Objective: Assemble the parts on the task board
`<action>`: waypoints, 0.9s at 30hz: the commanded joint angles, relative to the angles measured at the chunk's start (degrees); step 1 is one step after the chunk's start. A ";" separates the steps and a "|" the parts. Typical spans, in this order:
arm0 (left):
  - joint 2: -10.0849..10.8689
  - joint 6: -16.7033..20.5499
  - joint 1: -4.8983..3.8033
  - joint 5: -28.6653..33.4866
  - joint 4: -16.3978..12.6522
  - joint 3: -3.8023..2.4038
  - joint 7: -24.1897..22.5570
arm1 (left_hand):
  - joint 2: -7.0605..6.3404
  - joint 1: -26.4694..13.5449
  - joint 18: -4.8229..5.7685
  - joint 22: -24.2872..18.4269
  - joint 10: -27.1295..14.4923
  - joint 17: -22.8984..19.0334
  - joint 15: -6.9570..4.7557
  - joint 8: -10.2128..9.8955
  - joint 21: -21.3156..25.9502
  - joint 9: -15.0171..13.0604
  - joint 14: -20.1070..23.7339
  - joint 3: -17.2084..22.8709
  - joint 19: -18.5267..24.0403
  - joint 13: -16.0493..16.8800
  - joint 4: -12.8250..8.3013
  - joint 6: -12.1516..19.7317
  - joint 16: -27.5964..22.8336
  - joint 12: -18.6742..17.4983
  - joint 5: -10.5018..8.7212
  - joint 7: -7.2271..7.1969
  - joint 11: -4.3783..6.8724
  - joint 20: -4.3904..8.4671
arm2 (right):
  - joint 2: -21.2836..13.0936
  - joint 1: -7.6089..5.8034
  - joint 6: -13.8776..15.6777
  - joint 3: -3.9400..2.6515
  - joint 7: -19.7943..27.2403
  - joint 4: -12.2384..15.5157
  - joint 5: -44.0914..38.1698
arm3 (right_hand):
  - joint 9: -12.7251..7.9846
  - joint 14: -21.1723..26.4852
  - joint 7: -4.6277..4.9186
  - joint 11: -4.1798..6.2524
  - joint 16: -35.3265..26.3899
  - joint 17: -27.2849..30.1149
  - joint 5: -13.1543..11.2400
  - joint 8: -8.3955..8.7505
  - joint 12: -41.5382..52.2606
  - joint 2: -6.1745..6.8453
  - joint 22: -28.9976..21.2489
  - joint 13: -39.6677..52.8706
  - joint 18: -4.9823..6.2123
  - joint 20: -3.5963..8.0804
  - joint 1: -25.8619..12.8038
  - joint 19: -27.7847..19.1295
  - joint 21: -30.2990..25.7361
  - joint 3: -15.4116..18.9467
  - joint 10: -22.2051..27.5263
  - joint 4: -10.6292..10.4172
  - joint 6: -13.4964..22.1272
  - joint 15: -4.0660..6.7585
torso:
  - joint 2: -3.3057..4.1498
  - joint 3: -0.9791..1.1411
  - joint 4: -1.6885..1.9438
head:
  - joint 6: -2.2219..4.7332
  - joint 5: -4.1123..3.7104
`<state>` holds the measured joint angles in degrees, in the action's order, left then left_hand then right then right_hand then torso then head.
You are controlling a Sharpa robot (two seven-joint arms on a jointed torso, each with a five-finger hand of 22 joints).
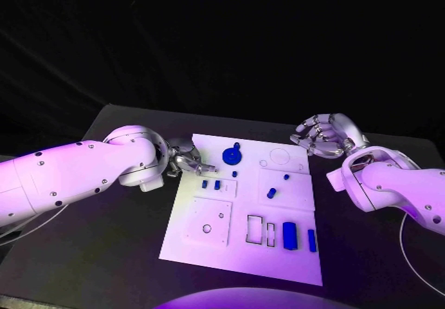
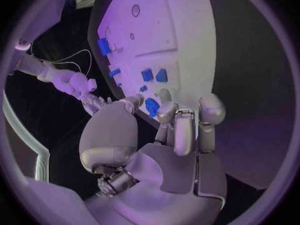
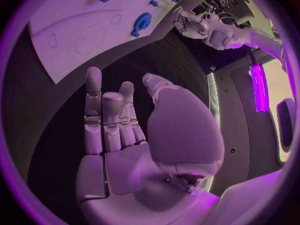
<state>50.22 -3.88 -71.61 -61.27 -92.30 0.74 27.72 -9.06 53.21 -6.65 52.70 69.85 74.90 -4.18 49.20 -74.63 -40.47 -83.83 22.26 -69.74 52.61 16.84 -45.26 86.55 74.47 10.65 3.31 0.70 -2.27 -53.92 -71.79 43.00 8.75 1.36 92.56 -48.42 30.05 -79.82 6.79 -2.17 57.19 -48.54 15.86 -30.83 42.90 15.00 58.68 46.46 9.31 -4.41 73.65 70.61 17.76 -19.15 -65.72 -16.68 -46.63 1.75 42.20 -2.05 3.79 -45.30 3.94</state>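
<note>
- The task board (image 1: pixel 199 241) is a white plate lying flat in the middle of the black table (image 1: pixel 83 257). Its long axis runs near to far, and its near edge slants slightly down toward the right.
- At the board's near right, a long blue block (image 1: pixel 290 234) and a thinner blue bar (image 1: pixel 312 240) lie side by side, both with their long axes running near to far. Just to their left are two empty rectangular slots (image 1: pixel 260 230).
- In the middle of the board, a short blue peg (image 1: pixel 271 192) lies tilted. To its left, two small blue pieces (image 1: pixel 211 185) stand close together.
- At the far middle of the board sits a round blue gear (image 1: pixel 232 154), with a tiny blue piece (image 1: pixel 235 173) just nearer.
- The left hand (image 1: pixel 188 161) is at the board's far left edge. Its fingers (image 2: pixel 185 130) are loosely bent over the board near the gear and grip nothing.
- The right hand (image 1: pixel 325 136) is off the board's far right corner, above the table. Its fingers (image 3: pixel 109 120) point left toward the board and are slightly curled, and its palm is empty.
</note>
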 commanded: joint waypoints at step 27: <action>-9.88 10.19 0.38 -26.49 5.30 3.33 -30.34 | -6.27 29.19 -3.81 -27.28 -22.45 -41.77 7.08 -19.14 24.99 23.93 23.29 5.44 16.69 -43.51 -7.09 3.46 -29.32 -39.44 0.47 6.09 -7.65 -6.14 | 0.32 0.02 -2.25 0.00 3.45 -1.38 0.19 | -5.51 5.76 1.97 -2.09 -28.14 11.05 -0.18 8.82 -19.72 1.33 -10.16 -21.19 1.05 -2.55 2.99 -3.75 -10.27 -8.07 0.27 1.03 -3.26 -2.31 | 0.06 0.05 0.06 | 1.21 -1.56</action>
<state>40.78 8.56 -71.27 -79.96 -87.23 4.07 0.03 -15.04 82.53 -9.76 25.38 47.04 33.05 2.87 30.34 -49.32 -16.66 -60.22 28.00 -52.75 9.22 9.78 -41.36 56.99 35.25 11.50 9.32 -7.06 -8.51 -53.68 -71.79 42.04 8.75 3.37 91.20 -48.21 24.59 -74.07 8.70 -4.19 29.33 -37.48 15.86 -22.15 23.42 16.07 48.66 25.57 9.31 -6.98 76.55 67.18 7.69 -27.01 -65.11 -15.80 -49.65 -0.28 42.27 -2.02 3.80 -44.07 2.35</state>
